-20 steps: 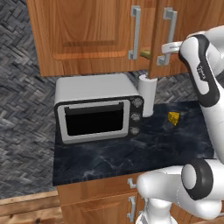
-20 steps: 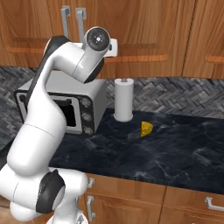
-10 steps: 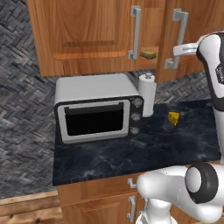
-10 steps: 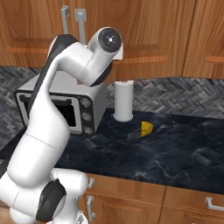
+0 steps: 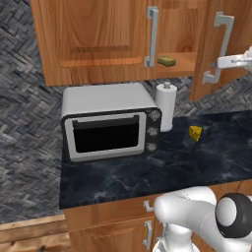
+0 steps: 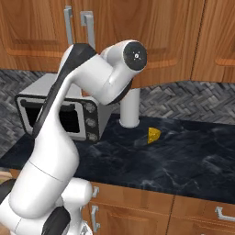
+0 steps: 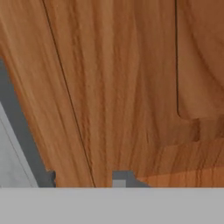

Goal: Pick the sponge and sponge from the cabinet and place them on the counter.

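Orange-brown wood is most of what we face: the cabinet [image 5: 98,39] hangs above the counter [image 5: 197,162], its right door [image 5: 221,44] swung partly open on the inner shelf [image 5: 179,61]. Near that shelf's front edge, just behind the left door's bar handle [image 5: 152,37], lies one sponge [image 5: 167,61], yellow with a dark top; we cannot find the second one. Below stand the toaster oven at the counter's back left, the paper towel roll [image 5: 166,106] just beside it, and the cheese wedge [image 5: 196,133] further right.

Our gripper [image 5: 216,62] sits at the open door's handle [image 5: 219,47], apparently gripping it, but we cannot tell for sure.

We judge the risks so: the door stands only partly open, so reaching in now could knock the arm against its edge. The sponge lies close to the shelf lip, and a careless approach could push it off onto the roll. The wedge must not be mistaken for a sponge.
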Robot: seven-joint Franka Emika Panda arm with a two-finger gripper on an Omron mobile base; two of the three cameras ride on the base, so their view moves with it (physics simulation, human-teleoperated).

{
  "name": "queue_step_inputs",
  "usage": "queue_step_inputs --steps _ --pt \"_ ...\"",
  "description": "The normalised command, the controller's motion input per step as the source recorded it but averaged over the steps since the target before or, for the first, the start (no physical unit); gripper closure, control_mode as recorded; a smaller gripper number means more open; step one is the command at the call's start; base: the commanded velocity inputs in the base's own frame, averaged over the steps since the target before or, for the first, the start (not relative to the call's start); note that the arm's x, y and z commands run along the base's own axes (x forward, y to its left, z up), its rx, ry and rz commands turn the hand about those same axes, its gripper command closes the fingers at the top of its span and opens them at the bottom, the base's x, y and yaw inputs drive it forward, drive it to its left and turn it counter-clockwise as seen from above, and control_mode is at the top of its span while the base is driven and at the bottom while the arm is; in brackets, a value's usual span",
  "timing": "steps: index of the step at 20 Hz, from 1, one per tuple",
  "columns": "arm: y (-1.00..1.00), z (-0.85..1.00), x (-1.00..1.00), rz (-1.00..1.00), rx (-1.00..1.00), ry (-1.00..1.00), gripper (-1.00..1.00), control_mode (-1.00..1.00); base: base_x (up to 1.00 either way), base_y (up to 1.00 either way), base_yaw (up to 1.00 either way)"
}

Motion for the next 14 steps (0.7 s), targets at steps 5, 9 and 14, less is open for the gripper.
queue_step_inputs --steps 5,9,14 --pt "-0.9 -0.1 -0.08 0.11 0.07 0.05 1.0 -1.0 0.0 0.0 0.0" --pt "-0.71 -0.16 0.0 0.13 0.06 0.09 1.0 -1.0 0.0 0.0 0.0" --pt "-0.74 -0.18 0.0 0.12 0.05 0.13 1.0 -1.0 0.0 0.0 0.0"
